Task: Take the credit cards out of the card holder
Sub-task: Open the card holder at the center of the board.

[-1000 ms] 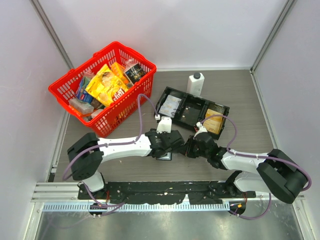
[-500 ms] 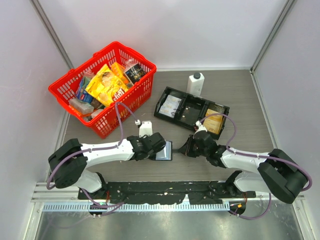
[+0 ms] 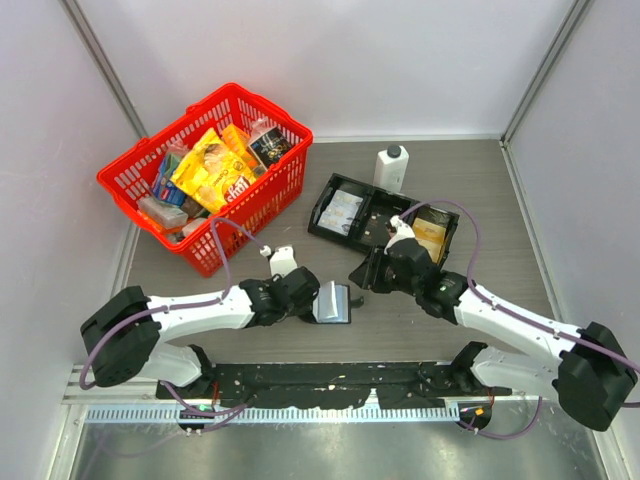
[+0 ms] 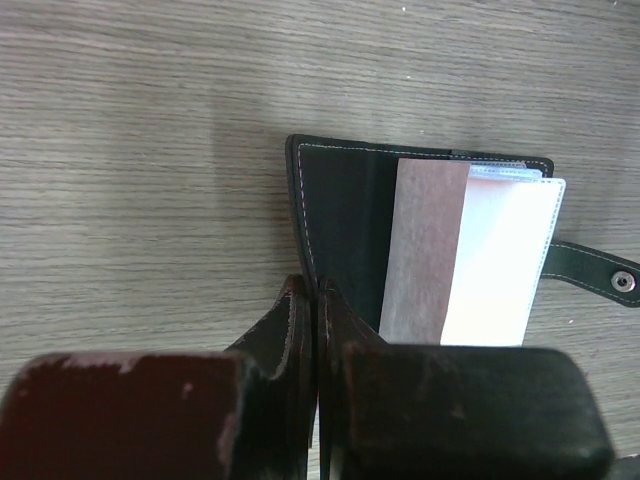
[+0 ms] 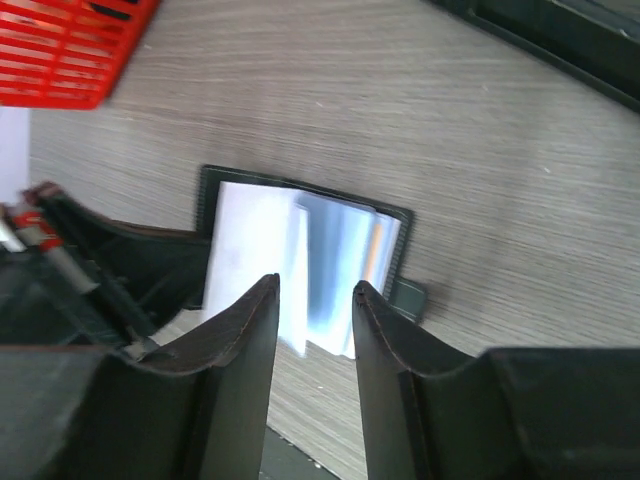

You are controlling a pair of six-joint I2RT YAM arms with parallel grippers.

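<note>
The black card holder lies spread open on the table between my arms. My left gripper is shut on the edge of its left cover, the fingertips pinching the black flap. Pale blue and white credit cards sit in its sleeves, and a snap tab sticks out to the right. My right gripper hovers open above the card holder, with nothing between its fingers. An orange-edged card shows among the pale ones.
A long black tray behind the card holder has a pale card in one end and a golden-yellow card in the other. A white bottle stands behind the tray. A red basket of packets fills the far left.
My left gripper drew back left and shut on the card holder's left cover. My right gripper opened, let go and lifted back toward the tray. The card holder now lies open.
</note>
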